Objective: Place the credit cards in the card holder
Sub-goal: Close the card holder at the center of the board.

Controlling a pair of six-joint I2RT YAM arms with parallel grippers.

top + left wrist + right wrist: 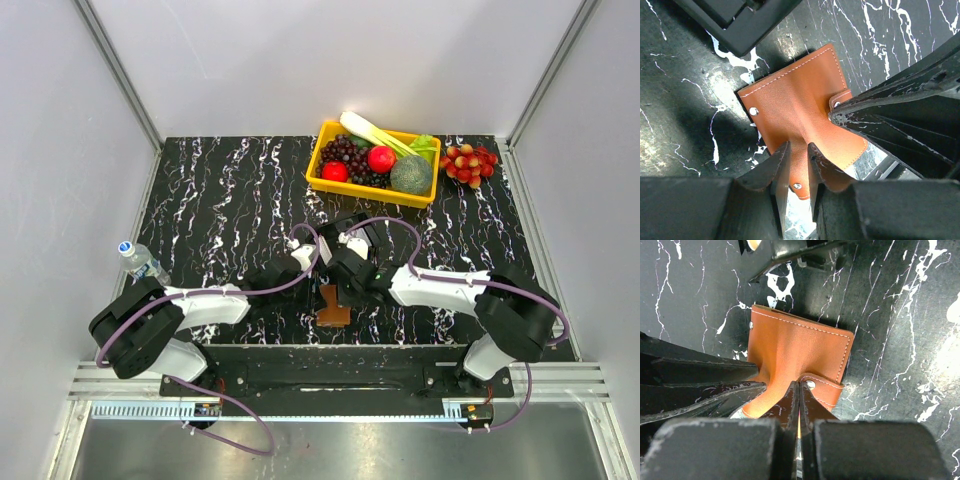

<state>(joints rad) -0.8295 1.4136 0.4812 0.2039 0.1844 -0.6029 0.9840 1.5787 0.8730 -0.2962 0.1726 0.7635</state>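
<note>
Grippers (799, 150) (799, 386) tip-down on card holder (795, 105)

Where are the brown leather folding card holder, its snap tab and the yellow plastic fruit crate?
Brown leather folding card holder (800, 110): left wrist view, middle of outer face.
Snap tab (829, 390): right wrist view, leather beside the stud.
Yellow plastic fruit crate (365, 193): top external view, near wall.

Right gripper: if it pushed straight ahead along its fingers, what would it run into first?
The card holder: the right gripper, shut, has its tips at the snap tab, seemingly touching. Beyond lies a black object, though depth is unclear.
</note>
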